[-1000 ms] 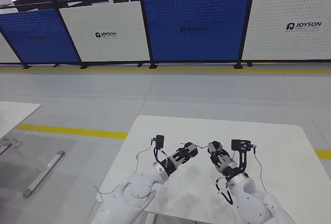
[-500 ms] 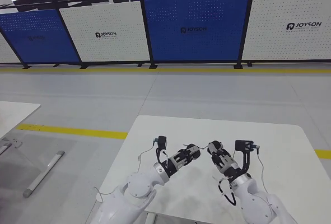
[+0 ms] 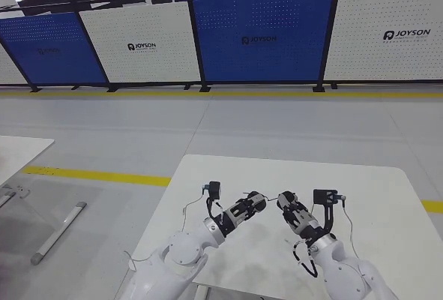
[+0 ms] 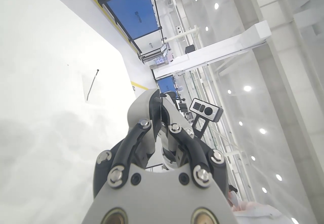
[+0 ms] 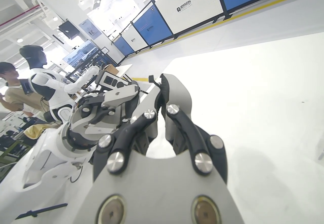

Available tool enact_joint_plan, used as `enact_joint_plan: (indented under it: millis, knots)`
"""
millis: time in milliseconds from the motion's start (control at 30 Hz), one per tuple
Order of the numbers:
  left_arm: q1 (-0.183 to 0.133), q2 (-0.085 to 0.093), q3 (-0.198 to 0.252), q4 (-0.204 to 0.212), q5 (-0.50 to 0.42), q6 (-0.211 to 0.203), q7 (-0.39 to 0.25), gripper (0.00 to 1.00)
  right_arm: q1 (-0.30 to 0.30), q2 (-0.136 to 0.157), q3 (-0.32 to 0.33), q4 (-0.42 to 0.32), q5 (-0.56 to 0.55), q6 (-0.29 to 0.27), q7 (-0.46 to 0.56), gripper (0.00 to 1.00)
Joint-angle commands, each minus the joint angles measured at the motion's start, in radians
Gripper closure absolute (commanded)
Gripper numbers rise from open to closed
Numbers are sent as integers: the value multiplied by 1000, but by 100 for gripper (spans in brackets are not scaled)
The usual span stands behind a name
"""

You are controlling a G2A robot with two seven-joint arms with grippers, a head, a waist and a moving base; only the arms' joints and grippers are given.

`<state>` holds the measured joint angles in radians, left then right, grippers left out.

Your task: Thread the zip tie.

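- Grip at both ends: the left gripper (image 3: 258, 200) is clamped on the strap of the zip tie (image 4: 160, 111). The right gripper (image 3: 283, 199) is pinched on what I take for the same tie's head end, which pokes past its tips.
- I hold the two tip to tip above the middle of the tabletop (image 3: 371, 187), I judge so the tail can meet the head's slot.
- A spare tie (image 4: 92, 84) lies flat, out toward a rounded corner of the tabletop.
- The wall panels (image 3: 142, 37) carry a printed logo, which I leave unread.
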<state>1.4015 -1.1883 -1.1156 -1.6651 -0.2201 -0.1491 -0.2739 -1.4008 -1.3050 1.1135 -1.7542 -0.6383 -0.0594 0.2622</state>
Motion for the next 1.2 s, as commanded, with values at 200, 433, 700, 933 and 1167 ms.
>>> enact_joint_plan:
  millis: [200,433,700,933,1167]
  knots:
    - [-7,-2,4,4,5,27,13,100,-3,0,-1,-3,-19,17,4,91]
    - [-9,-3,3,0,17,31,23,100,2,-2,-7,-2,-23,18,7,93]
    - [-12,-4,2,3,18,31,29,100,3,-1,-6,-2,-28,17,18,81]
    - [-15,-5,0,3,18,32,28,100,4,-2,-4,-1,-26,21,10,100]
    - [-16,-5,-4,5,21,32,25,100,5,-3,-2,0,-26,26,8,100]
